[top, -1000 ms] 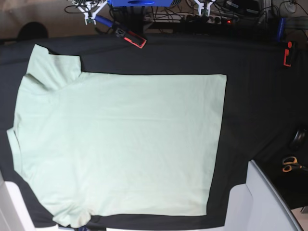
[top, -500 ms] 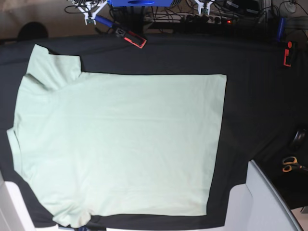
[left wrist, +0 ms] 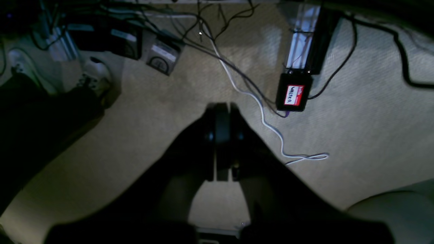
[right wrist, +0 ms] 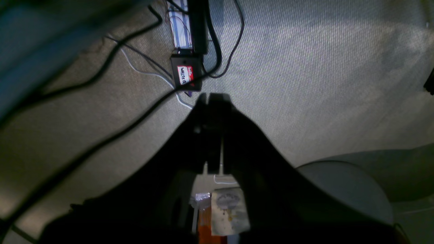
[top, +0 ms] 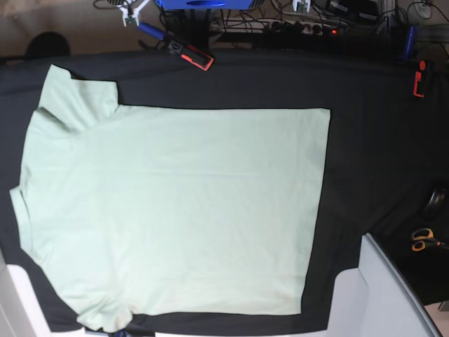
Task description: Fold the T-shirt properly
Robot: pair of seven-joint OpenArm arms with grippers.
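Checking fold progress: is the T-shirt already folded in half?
No, the T-shirt lies spread flat on the black table, with both sleeves out.

Beige carpet (left wrist: pixel 142 112) strewn with cables (left wrist: pixel 237 84), dimly lit.

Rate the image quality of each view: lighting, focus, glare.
Base view: evenly lit and sharp, the pale mint-green cotton T-shirt slightly washed out on the black tabletop. Left wrist view: dim, the left tool a blurred silhouette. Right wrist view: dim, the right tool likewise blurred.

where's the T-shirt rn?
Base view: the T-shirt lies spread flat on the black table, filling the left and centre, sleeves at the left edge.
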